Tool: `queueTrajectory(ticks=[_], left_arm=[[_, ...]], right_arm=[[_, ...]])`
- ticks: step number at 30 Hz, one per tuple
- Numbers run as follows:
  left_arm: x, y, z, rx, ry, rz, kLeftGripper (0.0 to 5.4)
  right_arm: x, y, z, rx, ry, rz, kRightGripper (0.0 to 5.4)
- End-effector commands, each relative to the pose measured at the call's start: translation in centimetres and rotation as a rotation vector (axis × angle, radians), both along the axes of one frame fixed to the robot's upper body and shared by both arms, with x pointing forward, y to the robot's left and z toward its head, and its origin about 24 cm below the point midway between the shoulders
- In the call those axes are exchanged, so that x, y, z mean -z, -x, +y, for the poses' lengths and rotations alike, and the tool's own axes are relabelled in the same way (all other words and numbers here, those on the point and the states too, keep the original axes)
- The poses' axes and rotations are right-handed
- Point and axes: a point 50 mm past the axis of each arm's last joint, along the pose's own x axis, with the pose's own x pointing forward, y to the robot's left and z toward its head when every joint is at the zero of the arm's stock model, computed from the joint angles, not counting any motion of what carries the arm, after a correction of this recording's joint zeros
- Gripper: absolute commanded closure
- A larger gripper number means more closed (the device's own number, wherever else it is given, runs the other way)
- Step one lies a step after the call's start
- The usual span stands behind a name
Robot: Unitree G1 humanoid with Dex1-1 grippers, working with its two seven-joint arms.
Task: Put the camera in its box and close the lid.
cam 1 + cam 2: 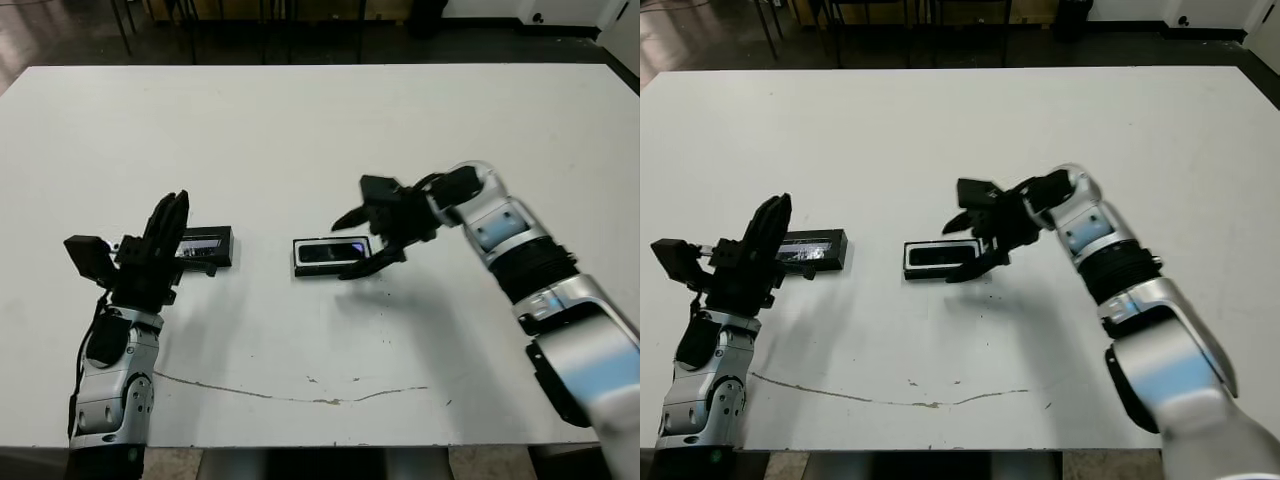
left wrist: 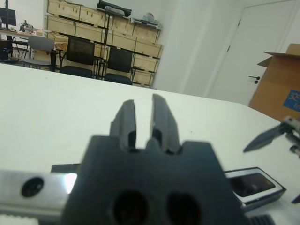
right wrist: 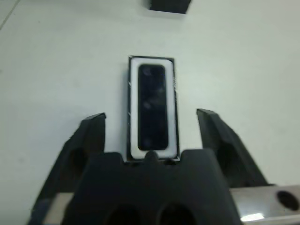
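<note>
Camera (image 3: 153,105) in box (image 3: 132,104), between spread right fingers (image 3: 93,133).

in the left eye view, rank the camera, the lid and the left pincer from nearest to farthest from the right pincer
1. The camera, lying in the box, right at the open right pincer.
2. The lid, further toward the robot's left.
3. The left pincer, just beyond the lid, farthest left.
</note>
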Motion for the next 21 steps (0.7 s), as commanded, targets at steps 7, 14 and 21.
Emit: queueTrajectory(ticks=[7, 14, 21], left_arm=[[0.4, 0.0, 0.2, -0.005, -0.001, 0.026, 5.40], [-0.4, 0.3, 1.7, -0.042, -0.066, 0.009, 5.40], [-3.0, -1.4, 6.0, -0.095, -0.310, -0.017, 5.40]], right_arm=[[-3.5, 0.2, -3.4, 0.160, -0.279, -0.073, 0.01], [-3.0, 3.6, -6.1, 0.710, -0.716, -0.212, 0.37], [-0.5, 7.2, -7.3, 0.776, -0.633, -0.225, 1.96]])
